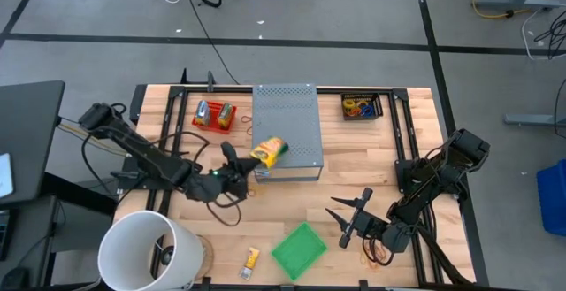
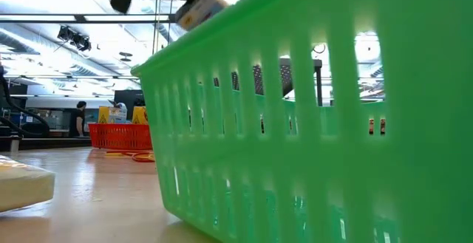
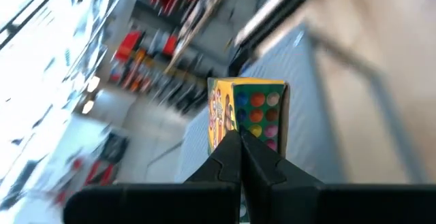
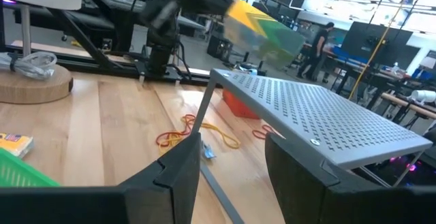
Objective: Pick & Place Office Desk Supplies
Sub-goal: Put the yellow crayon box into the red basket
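1. The left gripper (image 1: 250,162) is clamped shut on a yellow-orange and green packet (image 1: 269,151), pinching its near edge between both fingers (image 3: 235,157).
2. That packet hangs in the air over the front left part of the grey perforated metal box (image 1: 286,132), clear of its top.
3. The right gripper (image 1: 350,217) is held well above the table (image 1: 354,149) near the front right, with a clear gap between its fingers and nothing in them.
4. Just beside it towards the left lies a green basket (image 1: 299,249), near the front edge.
5. A small yellow packet (image 1: 252,257) lies flat between the basket and the white bucket (image 1: 146,254).
6. Loose rubber bands (image 4: 180,134) in red and orange lie on the wood beside the box.
7. A red tray (image 1: 213,116) holding more packets sits at the back left; a black tray (image 1: 362,107) of coloured bands sits at the back right.
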Action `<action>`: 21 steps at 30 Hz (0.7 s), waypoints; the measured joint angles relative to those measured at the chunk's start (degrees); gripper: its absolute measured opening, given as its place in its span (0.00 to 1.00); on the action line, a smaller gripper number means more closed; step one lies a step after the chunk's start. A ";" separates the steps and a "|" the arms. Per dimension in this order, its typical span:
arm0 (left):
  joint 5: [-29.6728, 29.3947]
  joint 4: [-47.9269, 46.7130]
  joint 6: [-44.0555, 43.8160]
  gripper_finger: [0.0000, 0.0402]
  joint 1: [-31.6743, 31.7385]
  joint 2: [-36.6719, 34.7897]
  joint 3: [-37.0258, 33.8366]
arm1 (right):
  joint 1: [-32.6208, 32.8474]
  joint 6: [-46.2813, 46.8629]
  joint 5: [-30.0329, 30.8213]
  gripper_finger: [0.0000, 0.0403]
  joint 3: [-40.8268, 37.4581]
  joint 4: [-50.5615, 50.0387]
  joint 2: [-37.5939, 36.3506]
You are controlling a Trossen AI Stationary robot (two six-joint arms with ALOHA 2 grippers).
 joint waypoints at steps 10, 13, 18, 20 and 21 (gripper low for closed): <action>-10.13 -12.26 -4.91 0.00 5.12 -2.75 -0.02 | 0.00 1.13 -0.07 0.43 0.00 -0.87 0.00; -9.73 -15.72 -11.09 0.00 7.01 -4.02 0.00 | 0.00 1.13 -0.08 0.43 0.00 -0.87 0.00; -7.57 -21.35 -20.70 0.00 10.61 -4.88 0.00 | 0.00 1.13 -0.09 0.43 0.00 -0.89 0.00; -7.68 -23.01 -23.56 0.00 12.34 -4.88 -0.02 | 0.00 1.13 -0.09 0.43 0.00 -0.89 0.00; -7.85 -23.77 -24.62 0.00 13.33 -4.88 -0.01 | 0.00 1.13 -0.09 0.43 0.00 -0.89 0.00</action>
